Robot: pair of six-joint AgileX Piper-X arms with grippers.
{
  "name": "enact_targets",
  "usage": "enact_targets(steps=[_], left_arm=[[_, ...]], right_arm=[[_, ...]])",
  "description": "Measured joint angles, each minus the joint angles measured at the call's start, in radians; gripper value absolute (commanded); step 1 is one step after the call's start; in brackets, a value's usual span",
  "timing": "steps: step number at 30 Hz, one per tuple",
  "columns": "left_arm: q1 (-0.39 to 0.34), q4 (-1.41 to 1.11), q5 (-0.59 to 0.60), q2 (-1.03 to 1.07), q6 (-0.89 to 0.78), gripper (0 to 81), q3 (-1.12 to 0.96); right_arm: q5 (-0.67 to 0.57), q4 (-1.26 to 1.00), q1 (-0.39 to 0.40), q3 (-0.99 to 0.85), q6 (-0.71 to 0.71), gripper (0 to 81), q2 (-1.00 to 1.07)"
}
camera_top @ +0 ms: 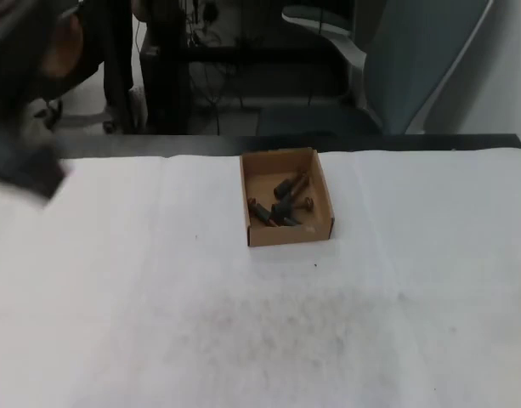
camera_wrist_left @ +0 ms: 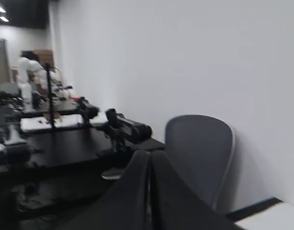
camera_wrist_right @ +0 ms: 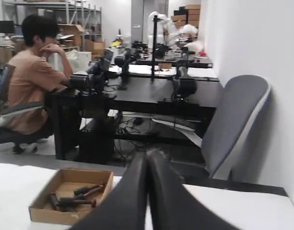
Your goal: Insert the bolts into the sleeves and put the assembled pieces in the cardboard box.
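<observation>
Far left in the high view: a blurred dark arm [camera_top: 22, 161], up above the white-covered bench [camera_top: 116, 323]. Mid-bench, toward the far edge: the cardboard box [camera_top: 290, 231], open-topped, with several dark bolts [camera_top: 284, 204] lying loose and crossed inside, touching one another; cannot tell whether each sits in a sleeve. Off to the right, behind the bench: a grey chair [camera_top: 421, 59]. Left gripper [camera_wrist_left: 149, 153] aimed out at a white wall [camera_wrist_left: 185, 57] and the chair back, claw pinched fully together, fingers touching along a thin seam, nothing held between them. Right gripper [camera_wrist_right: 147, 152] likewise pressed closed and empty, above the bench, with the box resting ahead of it, well apart from the fingertips.
</observation>
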Motion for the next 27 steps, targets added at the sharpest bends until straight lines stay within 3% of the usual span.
enact_targets(steps=[6,14,20,27], left_arm=[[0.080,0.127,0.001,-0.229,0.000,1.8,0.108],[0.112,0.209,0.001,-0.255,0.005,1.8,0.166],[0.117,0.157,0.057,-0.255,-0.009,1.8,0.166],[0.117,0.136,0.057,-0.255,0.032,1.8,0.173]], right_arm=[[0.026,0.023,0.000,0.050,-0.057,0.6,0.018],[0.079,0.005,-0.055,0.127,-0.082,0.6,0.029],[-0.179,-0.195,-0.144,0.132,-0.033,0.6,0.128],[-0.294,-0.289,-0.319,0.136,0.040,0.6,0.414]])
